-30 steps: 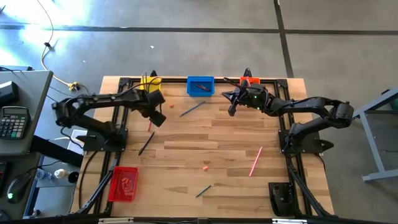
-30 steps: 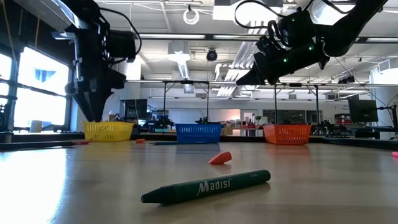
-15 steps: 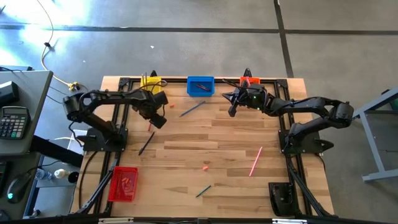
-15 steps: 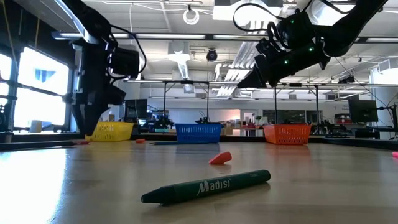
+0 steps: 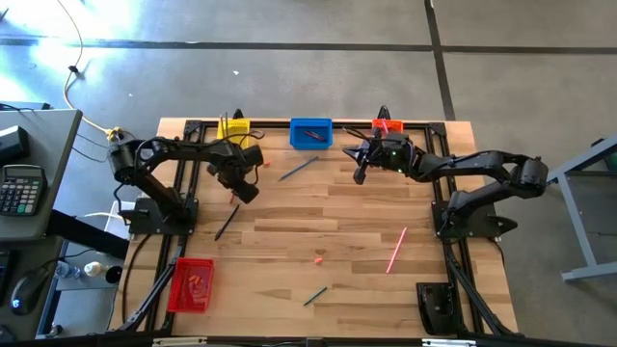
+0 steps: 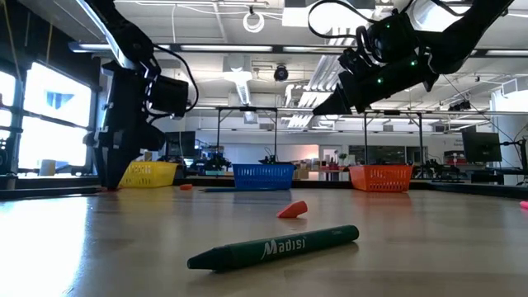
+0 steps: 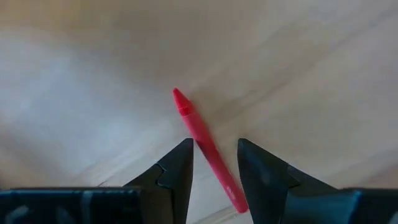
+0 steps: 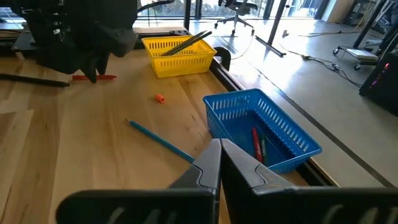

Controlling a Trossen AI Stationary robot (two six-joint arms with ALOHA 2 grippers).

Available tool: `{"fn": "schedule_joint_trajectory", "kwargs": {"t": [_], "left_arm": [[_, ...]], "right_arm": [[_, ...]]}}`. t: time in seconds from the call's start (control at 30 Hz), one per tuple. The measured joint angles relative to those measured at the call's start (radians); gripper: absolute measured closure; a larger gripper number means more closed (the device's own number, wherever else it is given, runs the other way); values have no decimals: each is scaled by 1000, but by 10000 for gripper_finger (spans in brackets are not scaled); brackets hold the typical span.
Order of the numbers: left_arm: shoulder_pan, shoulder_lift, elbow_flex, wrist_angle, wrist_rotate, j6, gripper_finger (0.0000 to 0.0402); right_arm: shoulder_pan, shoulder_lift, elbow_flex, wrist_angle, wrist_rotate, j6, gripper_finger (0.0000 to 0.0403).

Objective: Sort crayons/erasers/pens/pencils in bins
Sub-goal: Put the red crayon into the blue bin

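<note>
A: What surrounds the work surface?
B: A wooden table (image 5: 347, 222) on a grey concrete floor (image 5: 289, 58). A yellow cable (image 5: 69, 87) runs across the floor.

A: Anything beside it?
B: A grey desk (image 5: 39, 173) carrying a calculator (image 5: 21, 188).

I have four bins: three in a row along the table's (image 5: 366, 222) far edge, one (image 5: 234, 128) left, one (image 5: 310, 133) middle, one (image 5: 388, 125) right, and the fourth (image 5: 191, 285) near the front left corner. A crayon (image 7: 205, 149) lies between the left gripper's (image 7: 213, 163) fingers, in front of the left bin. An eraser (image 5: 318, 258) sits mid-table, a pen (image 5: 396, 250) to its right.
</note>
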Motion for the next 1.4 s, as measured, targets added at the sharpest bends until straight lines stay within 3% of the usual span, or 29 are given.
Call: {"fn": "schedule_joint_trajectory", "kwargs": {"t": [0.4,0.57,0.9,1.2,1.4], "left_arm": [[-101,0,0,82,86,171,360],[-191,-1,0,120,2,239,366],[-270,-1,0,148,-57,349,329],[-320,33,6,183,-58,449,392],[-350,22,17,171,-106,472,393]], "right_arm": [[0,0,0,1,0,-2,402],[0,0,0,1,0,-2,402],[0,0,0,1,0,0,402],[0,0,0,2,0,1,402],[0,0,0,4,0,5,402]]}}
